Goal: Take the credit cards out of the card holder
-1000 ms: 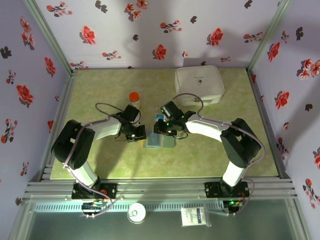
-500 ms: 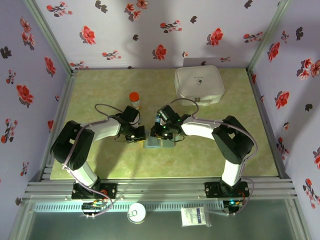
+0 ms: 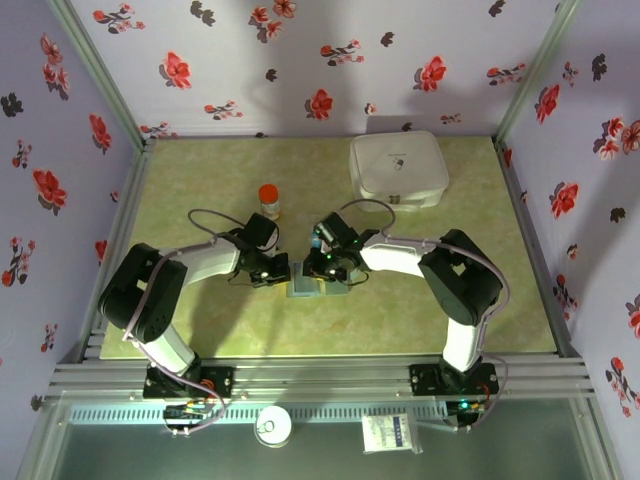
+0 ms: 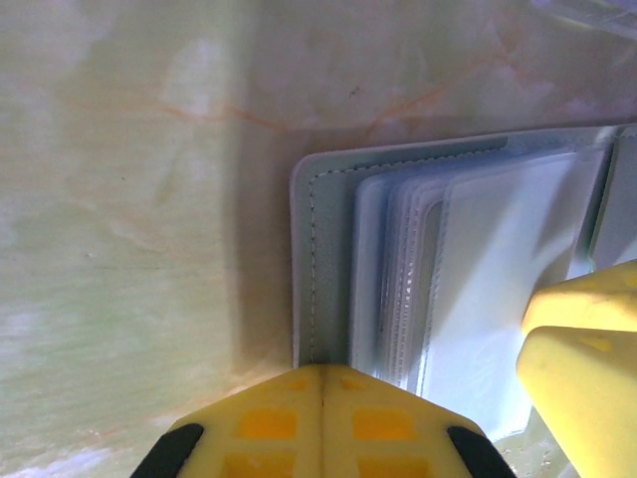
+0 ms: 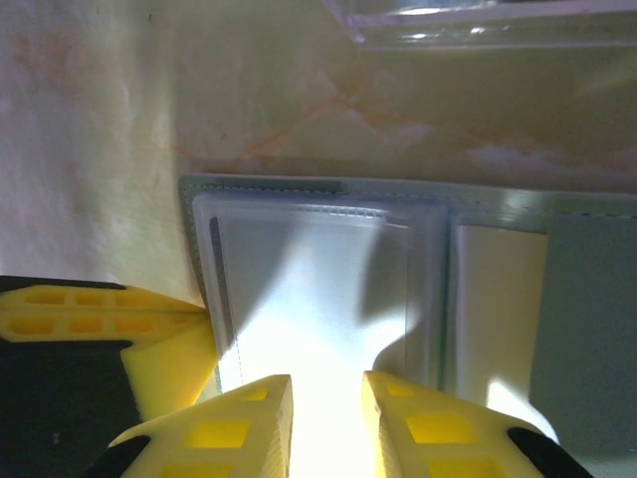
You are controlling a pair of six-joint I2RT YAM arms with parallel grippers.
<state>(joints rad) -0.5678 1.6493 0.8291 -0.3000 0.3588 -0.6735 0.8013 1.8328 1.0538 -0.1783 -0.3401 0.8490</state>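
Near the middle of the table, a little left of centre, the left gripper (image 4: pixel 320 398) is clenched, its tips on the stitched left edge of the open card holder (image 4: pixel 323 269). The right gripper (image 5: pixel 326 418) hovers over the holder's clear sleeves (image 5: pixel 318 289) with its fingers slightly parted; whether they pinch anything, I cannot tell. The table is green marble, the walls (image 3: pixel 300 60) floral. An orange-capped bottle (image 3: pixel 269 198) stands behind the left gripper, and a white box (image 3: pixel 398 168) sits by the far right corner. The right wrist view adds a clear plastic edge (image 5: pixel 478 25).

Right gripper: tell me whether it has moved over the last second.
Yes. The right gripper has shifted slightly toward the near edge, farther from the white box, over the card holder.
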